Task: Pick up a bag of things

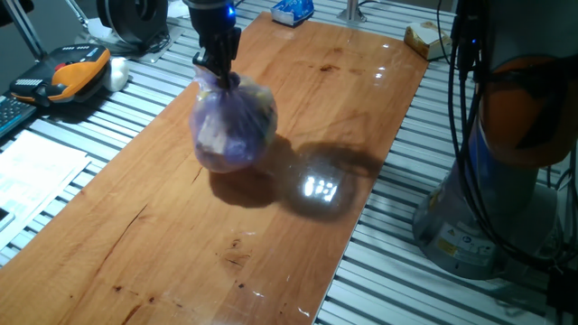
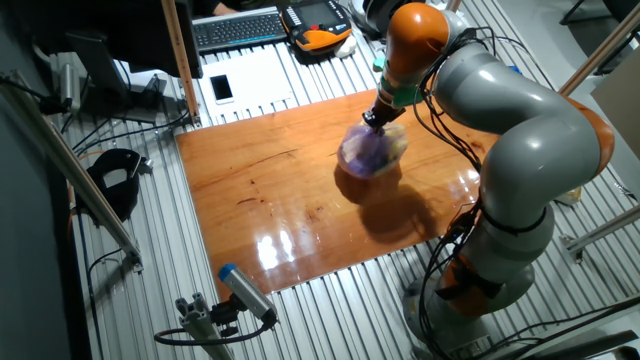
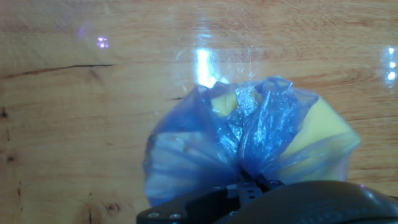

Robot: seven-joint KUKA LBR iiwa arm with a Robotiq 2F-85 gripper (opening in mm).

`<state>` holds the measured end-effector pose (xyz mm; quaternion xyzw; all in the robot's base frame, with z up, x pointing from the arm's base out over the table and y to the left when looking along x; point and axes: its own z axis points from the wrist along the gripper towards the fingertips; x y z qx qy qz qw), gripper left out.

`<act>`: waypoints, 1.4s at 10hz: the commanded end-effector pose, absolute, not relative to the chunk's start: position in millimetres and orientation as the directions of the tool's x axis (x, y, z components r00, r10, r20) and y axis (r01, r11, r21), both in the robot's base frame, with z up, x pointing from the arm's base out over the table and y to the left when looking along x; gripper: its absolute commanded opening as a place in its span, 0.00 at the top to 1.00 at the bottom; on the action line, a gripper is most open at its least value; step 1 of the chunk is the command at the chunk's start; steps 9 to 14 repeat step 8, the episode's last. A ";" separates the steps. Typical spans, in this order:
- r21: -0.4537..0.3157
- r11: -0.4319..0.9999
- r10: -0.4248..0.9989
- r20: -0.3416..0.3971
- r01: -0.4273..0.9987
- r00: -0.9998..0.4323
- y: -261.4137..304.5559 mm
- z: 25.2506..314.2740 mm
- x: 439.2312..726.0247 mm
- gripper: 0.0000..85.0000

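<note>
The bag of things (image 1: 233,126) is a round translucent purple plastic bag with pale yellow lumps showing through. It hangs just above the wooden board (image 1: 135,244), with its shadow under it. My gripper (image 1: 217,74) is shut on its twisted knotted top. In the other fixed view the bag (image 2: 372,150) hangs under the gripper (image 2: 378,122) over the far right part of the board. In the hand view the bag (image 3: 249,137) fills the lower middle, and the gripper (image 3: 249,180) pinches the gathered plastic.
An orange and black handheld pendant (image 1: 77,70) lies left of the board on the slatted table. A blue box (image 1: 291,11) and a cardboard box (image 1: 424,38) sit beyond the far end. The arm's base (image 1: 506,181) stands at the right. A keyboard (image 2: 235,28) and phone (image 2: 221,88) lie nearby.
</note>
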<state>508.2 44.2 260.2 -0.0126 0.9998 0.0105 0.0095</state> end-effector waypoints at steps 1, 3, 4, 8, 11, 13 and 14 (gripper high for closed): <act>0.021 0.999 -0.025 -0.019 -0.025 -1.000 44.3 260.5 507.9 1.00; 0.013 1.000 -0.028 -0.021 -0.028 -0.999 44.1 260.7 507.9 1.00; 0.015 0.999 -0.028 -0.019 -0.028 -0.999 44.3 260.8 507.6 1.00; 0.004 1.000 -0.030 -0.027 -0.030 -0.999 44.3 260.9 507.7 1.00; 0.004 1.000 -0.030 -0.027 -0.030 -0.999 44.3 260.9 507.7 1.00; 0.004 1.000 -0.030 -0.027 -0.030 -0.999 44.3 260.9 507.7 1.00; 0.004 1.000 -0.030 -0.027 -0.030 -0.999 44.3 260.9 507.7 1.00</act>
